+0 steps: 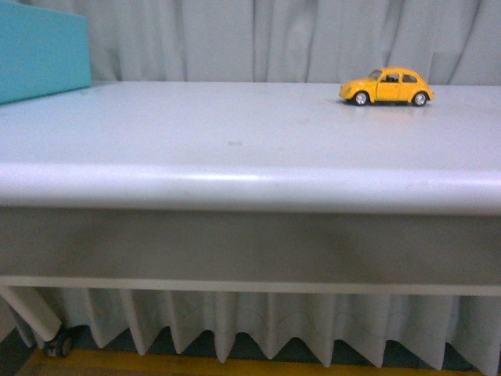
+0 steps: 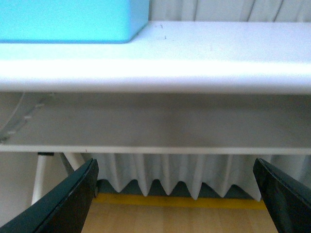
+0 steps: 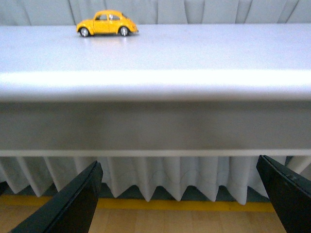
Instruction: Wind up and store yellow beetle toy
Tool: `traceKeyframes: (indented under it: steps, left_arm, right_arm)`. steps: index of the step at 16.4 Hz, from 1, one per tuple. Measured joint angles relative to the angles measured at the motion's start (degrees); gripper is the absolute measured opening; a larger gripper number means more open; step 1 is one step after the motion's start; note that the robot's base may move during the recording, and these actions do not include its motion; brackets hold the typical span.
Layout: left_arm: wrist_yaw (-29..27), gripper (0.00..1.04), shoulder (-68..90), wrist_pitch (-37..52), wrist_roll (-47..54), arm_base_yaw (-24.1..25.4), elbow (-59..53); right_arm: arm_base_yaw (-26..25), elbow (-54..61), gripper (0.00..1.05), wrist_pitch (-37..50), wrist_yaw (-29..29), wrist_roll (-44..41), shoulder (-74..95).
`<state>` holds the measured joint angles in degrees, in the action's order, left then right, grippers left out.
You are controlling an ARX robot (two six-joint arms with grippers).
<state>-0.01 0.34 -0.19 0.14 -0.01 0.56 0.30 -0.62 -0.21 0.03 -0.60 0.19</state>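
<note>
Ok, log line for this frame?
phase: pre-reach | beetle: on table, untouched | box: table left | left gripper: open | right gripper: open

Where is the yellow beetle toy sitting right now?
In the front view the yellow beetle toy stands on its wheels at the back right of the white table, near the curtain, far from the teal box at the left.

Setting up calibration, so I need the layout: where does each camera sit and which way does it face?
Front view: on the robot's body, facing the white table; yellow beetle toy right, teal box left; no arms.
Left wrist view: below the table edge, facing the teal box; left gripper open.
Right wrist view: likewise low, facing the toy; right gripper open.
Shared: front and right wrist both show the toy.
</note>
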Motion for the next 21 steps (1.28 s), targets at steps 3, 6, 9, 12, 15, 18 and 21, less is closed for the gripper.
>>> traceKeyframes:
  steps: [3, 6, 9, 12, 15, 18, 21]
  left_arm:
    - [0.00, 0.98, 0.00, -0.04, 0.02, 0.00, 0.00]
    - [-0.02, 0.98, 0.00, -0.04, 0.02, 0.00, 0.00]
    - [0.00, 0.98, 0.00, -0.02, 0.02, 0.00, 0.00]
    - [-0.09, 0.98, 0.00, 0.00, 0.00, 0.00, 0.00]
    - [-0.02, 0.98, 0.00, -0.02, 0.02, 0.00, 0.00]
    - [-0.02, 0.98, 0.00, 0.17, 0.02, 0.00, 0.00]
    - [-0.02, 0.98, 0.00, 0.07, 0.02, 0.00, 0.00]
  right_arm:
    - [0.00, 0.00, 0.98, -0.04, -0.02, 0.00, 0.00]
    - [0.00, 0.00, 0.98, 0.00, -0.04, -0.02, 0.02]
    - [0.00, 0.00, 0.98, -0.04, 0.00, 0.00, 0.00]
    - [0.00, 0.00, 0.98, 0.02, -0.02, -0.02, 0.02]
    - [0.00, 0.00, 0.98, 0.04, -0.02, 0.00, 0.02]
    - [0.00, 0.00, 0.98, 0.07, -0.02, 0.00, 0.02]
    - [0.00, 0.00, 0.98, 0.04, 0.00, 0.00, 0.02]
